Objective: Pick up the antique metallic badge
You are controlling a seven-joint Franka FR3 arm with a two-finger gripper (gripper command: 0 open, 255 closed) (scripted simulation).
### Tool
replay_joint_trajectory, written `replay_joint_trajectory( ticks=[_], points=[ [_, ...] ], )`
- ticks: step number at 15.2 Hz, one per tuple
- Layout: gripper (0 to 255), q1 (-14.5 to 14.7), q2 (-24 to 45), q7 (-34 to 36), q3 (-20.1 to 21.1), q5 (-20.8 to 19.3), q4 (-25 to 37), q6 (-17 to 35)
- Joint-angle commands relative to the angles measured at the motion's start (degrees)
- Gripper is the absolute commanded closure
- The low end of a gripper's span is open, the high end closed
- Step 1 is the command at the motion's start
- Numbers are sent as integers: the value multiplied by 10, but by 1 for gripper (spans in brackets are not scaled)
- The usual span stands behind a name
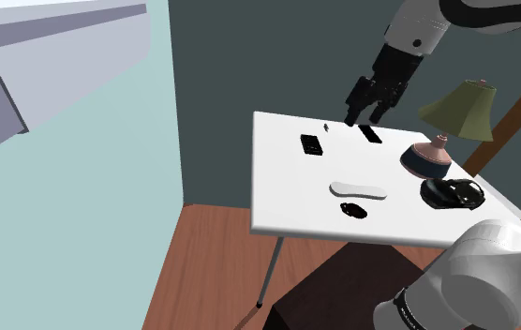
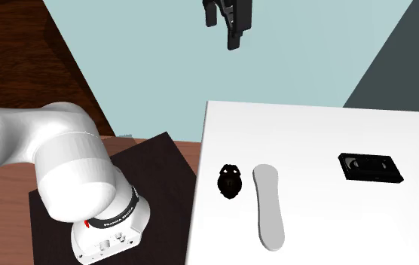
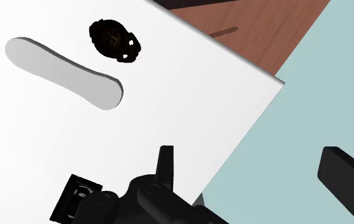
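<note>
Shoulder view of a white bench [image 1: 277, 187] against a teal and grey wall, read from the view's left to its right.

Toward the far left corner lies a black cassette [image 1: 312, 144]. Nearer the edge that faces the robot's stand lies a long flat white piece [image 1: 357, 190]. Just beside it, on the stand side and apart from it, is the badge [image 1: 353, 210]. It is small, low, dark and rounded, and sits close to that near edge, roughly midway along it.

Above the far edge hangs the black end effector [image 1: 366, 114]. It is high off the surface, well apart from the badge and holding nothing. In the wrist view its two fingers [image 3: 165, 167] stand wide apart, so it is released. That view also shows the badge, the white piece and the cassette on the bench ahead of the fingers.

Toward the right edge stand a lamp [image 1: 439, 141] with an olive shade and a glossy black object [image 1: 453, 194].

The step in hand looks like the approach, with the grasp not yet begun. The next move likely calls for carrying the end effector across the bench toward the stand-side edge and centring it over the badge. The fingers should be turned to straddle the badge without catching the white piece. Because the badge sits so low, they will have to descend almost to the surface before closing.
</note>
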Motion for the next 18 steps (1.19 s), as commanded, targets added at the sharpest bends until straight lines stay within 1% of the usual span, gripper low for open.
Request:
replay_joint_trajectory(
  ticks=[1,6,10,14,18],
  points=[
    [0,0,0,0,0,0,0,0],
    [0,1,-48,-72,-40,-20,-110,55],
    [0,-4,-74,-131,-76,-43,-187,101],
    [0,-14,-87,-192,-119,-72,-254,149],
    [0,-29,-82,-256,-167,-108,-311,205]
  ],
)
